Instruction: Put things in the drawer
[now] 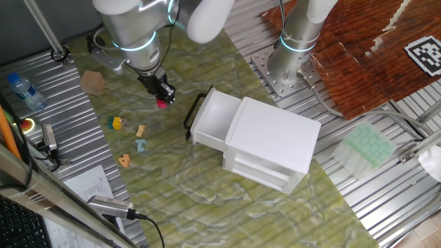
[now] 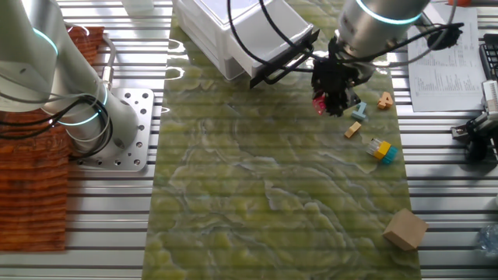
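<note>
Gripping the magenta-pink piece [image 1: 162,104]: gripper [image 1: 163,96] clenched on it, held above the mat just left of the drawer [image 1: 210,118]. Drawer pulled open, black loop handle [image 1: 193,114] facing the gripper. 4 other pieces lie on the mat nearby: yellow piece [image 1: 116,123], tan piece [image 1: 140,130], pale blue piece [image 1: 140,145], orange piece [image 1: 124,161]. Step judged: carrying piece 1. Next move calls for clearing the handle, centring over the drawer, then releasing.

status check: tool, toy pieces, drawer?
Tool shut on magenta-pink toy piece, just left of the open shallow white drawer. Yellow, tan, pale blue, orange pieces on the mat. Nothing between tool and drawer.
</note>
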You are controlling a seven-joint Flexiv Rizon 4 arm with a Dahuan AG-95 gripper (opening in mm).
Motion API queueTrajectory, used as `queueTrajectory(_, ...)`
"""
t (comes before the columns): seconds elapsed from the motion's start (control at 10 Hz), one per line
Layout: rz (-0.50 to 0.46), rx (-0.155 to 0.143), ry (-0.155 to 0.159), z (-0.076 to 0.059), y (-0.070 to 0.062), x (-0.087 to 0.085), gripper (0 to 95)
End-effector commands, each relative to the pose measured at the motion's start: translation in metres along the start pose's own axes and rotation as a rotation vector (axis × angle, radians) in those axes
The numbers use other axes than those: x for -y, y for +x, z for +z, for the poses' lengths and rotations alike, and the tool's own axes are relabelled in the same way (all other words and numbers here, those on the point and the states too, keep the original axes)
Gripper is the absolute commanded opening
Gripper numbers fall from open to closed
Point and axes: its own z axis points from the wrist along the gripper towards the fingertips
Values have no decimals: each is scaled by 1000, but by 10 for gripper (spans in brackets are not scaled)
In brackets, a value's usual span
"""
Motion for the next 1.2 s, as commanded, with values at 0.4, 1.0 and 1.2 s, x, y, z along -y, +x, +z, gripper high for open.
queueTrajectory(0.4,41,-34,26,-21,15,-39,0)
queueTrajectory(1.0,21,-54,54,-46,26,-48,0)
queueTrajectory(1.2,-64,-21,88,-46,26,-48,0)
